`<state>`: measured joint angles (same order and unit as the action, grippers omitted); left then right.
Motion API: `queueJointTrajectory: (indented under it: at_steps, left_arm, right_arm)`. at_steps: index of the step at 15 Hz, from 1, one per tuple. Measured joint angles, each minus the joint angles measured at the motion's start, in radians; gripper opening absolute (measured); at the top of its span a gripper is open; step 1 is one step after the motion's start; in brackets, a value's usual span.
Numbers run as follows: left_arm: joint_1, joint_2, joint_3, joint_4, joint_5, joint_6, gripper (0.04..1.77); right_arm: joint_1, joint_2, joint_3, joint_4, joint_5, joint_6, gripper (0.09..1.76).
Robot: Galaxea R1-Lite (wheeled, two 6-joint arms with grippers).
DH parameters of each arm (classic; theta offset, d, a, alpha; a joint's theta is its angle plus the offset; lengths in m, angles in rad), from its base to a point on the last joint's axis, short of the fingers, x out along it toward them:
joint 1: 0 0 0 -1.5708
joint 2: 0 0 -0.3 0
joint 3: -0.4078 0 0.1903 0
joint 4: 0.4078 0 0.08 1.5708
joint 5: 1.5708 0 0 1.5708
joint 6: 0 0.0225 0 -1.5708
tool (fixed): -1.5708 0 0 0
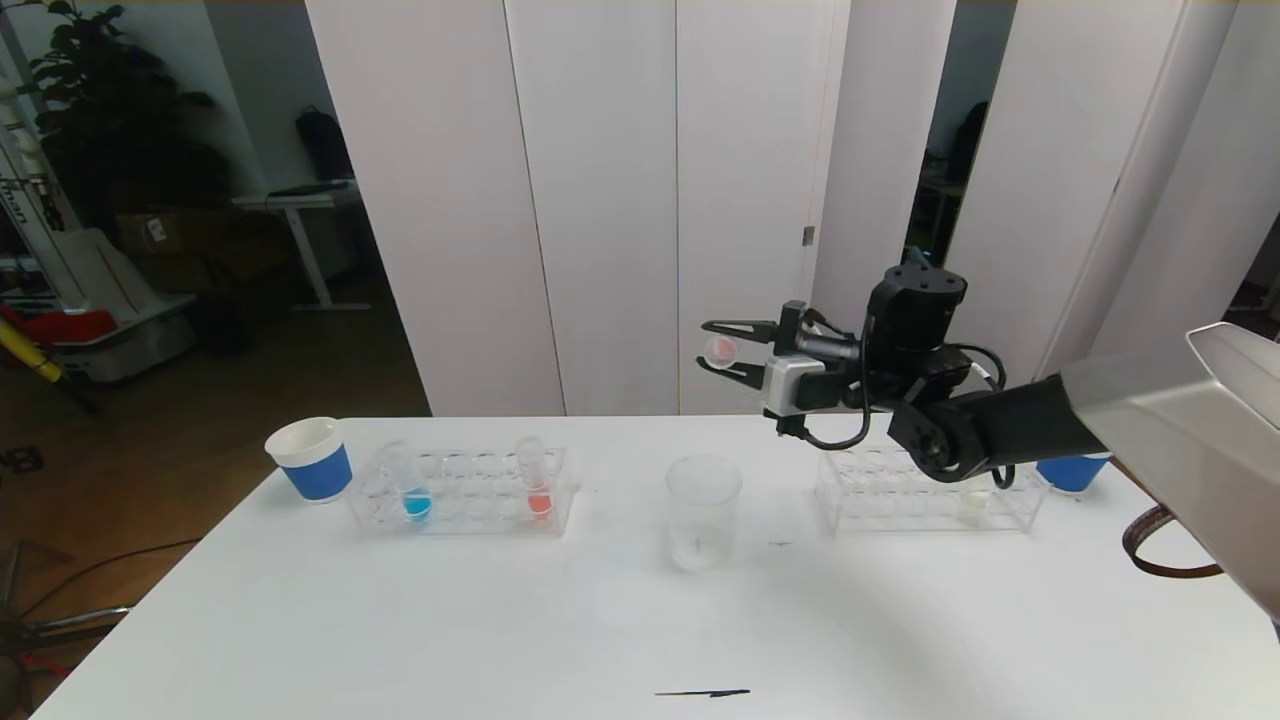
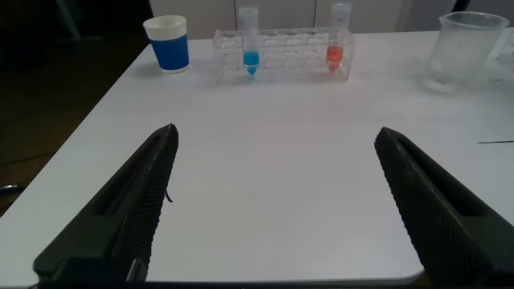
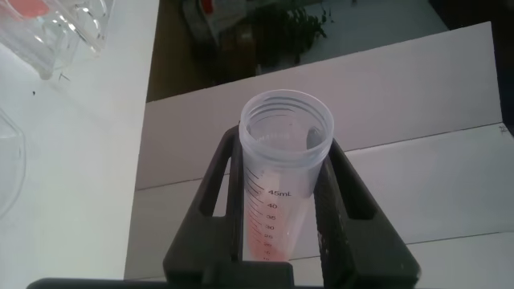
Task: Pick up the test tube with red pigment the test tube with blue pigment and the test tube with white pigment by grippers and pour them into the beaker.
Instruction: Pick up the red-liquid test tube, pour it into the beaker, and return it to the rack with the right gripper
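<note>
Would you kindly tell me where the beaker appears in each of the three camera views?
Head view: the beaker stands mid-table, between the two tube racks, below the right gripper.
Left wrist view: it sits at the upper right edge, beyond the left gripper.
Right wrist view: only a curved sliver of clear rim at the left edge, probably the beaker.
Shared landmark: the rack with the orange-red tube, beside the beaker.

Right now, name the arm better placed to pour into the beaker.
Right. The right gripper already holds a pinkish-red tube tilted above the beaker; the left gripper hangs open and empty over bare table.
</note>
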<state>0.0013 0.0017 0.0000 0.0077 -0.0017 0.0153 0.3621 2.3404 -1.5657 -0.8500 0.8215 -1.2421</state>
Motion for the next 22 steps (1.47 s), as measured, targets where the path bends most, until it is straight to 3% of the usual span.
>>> queueJointTrajectory:
  at_steps: [12, 22]
  left_arm:
    - [0.0, 0.0, 0.0, 0.0, 0.0, 0.0, 1.75]
    - [0.0, 0.0, 0.0, 0.0, 0.0, 0.0, 1.75]
  right_arm:
    - [0.001, 0.036, -0.01, -0.026, -0.062, -0.214, 0.58]
    - [0.008, 0.054, -0.028, -0.027, -0.076, -0.279, 0.58]
